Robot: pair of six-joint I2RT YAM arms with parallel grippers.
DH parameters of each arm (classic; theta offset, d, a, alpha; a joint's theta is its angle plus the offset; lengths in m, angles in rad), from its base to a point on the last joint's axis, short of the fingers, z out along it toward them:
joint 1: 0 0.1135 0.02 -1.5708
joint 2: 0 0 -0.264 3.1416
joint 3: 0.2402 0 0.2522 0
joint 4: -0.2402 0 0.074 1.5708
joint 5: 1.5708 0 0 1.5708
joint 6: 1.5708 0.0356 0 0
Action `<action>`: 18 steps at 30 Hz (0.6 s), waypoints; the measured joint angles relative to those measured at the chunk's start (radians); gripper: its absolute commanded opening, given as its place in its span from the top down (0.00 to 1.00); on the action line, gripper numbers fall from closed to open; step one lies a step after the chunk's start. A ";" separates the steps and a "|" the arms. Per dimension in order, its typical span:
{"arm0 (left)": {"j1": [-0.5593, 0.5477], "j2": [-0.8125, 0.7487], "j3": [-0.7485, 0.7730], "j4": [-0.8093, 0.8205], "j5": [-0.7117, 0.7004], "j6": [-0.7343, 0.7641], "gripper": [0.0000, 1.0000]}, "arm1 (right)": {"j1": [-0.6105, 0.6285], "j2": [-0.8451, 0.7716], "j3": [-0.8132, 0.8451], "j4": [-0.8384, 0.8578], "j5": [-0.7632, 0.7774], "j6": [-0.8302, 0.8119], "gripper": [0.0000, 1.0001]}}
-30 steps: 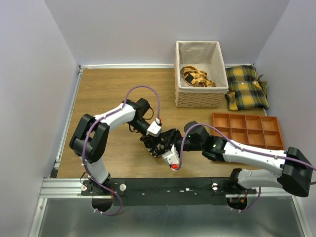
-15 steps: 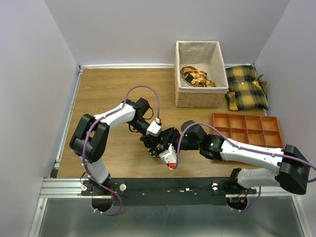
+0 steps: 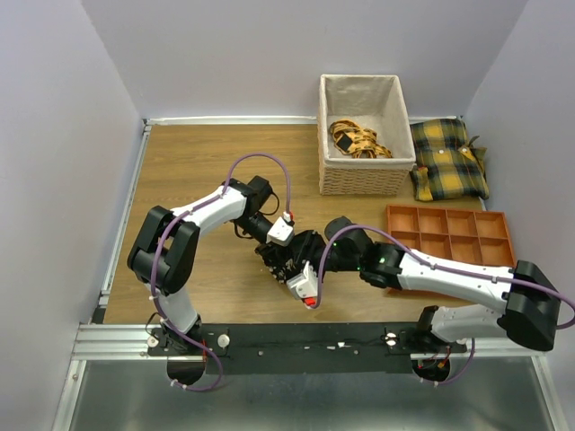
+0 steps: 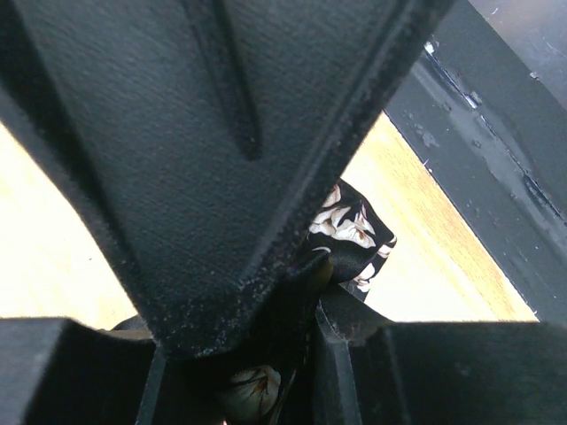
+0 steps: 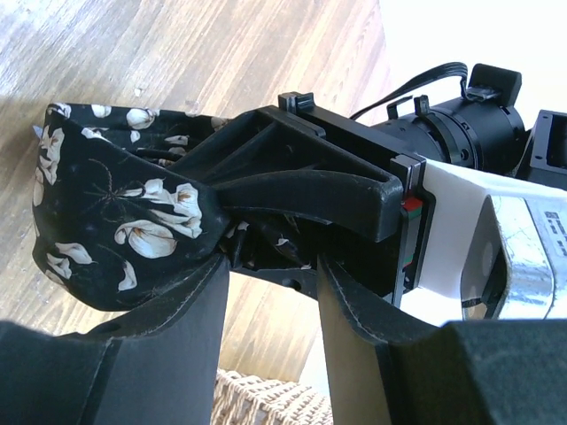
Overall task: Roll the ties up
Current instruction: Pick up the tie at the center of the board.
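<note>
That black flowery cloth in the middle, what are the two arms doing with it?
Two robot arms are working on a black floral tie in the middle of the table; the job is to roll it up. The left fingers are clamped on the tie, which is bunched into a small bundle. The right fingers sit right against that bundle, but it is unclear whether they grip it too.

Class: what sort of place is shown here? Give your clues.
Probably a robot lab workcell: two arms bolted to a rail, plain walls boxing in a wooden table, and a basket and tray laid out.
</note>
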 measured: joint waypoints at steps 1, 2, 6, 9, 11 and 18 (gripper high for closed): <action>0.000 0.001 0.000 0.000 0.000 0.000 1.00 | 0.000 0.002 0.001 0.000 0.001 -0.004 0.48; 0.000 0.001 0.000 0.000 0.000 0.000 1.00 | 0.000 0.006 0.004 -0.002 0.003 -0.010 0.48; 0.002 0.003 0.000 0.000 0.000 0.000 1.00 | 0.002 0.026 0.023 -0.010 0.008 -0.022 0.49; 0.004 0.003 0.000 0.000 0.000 0.000 1.00 | 0.002 0.037 0.033 -0.018 0.011 -0.029 0.50; 0.005 0.005 0.000 0.000 0.000 0.000 1.00 | 0.003 0.047 0.040 -0.020 0.011 -0.035 0.53; 0.004 0.005 0.000 0.000 0.000 0.000 1.00 | 0.003 0.064 0.047 -0.035 0.016 -0.048 0.89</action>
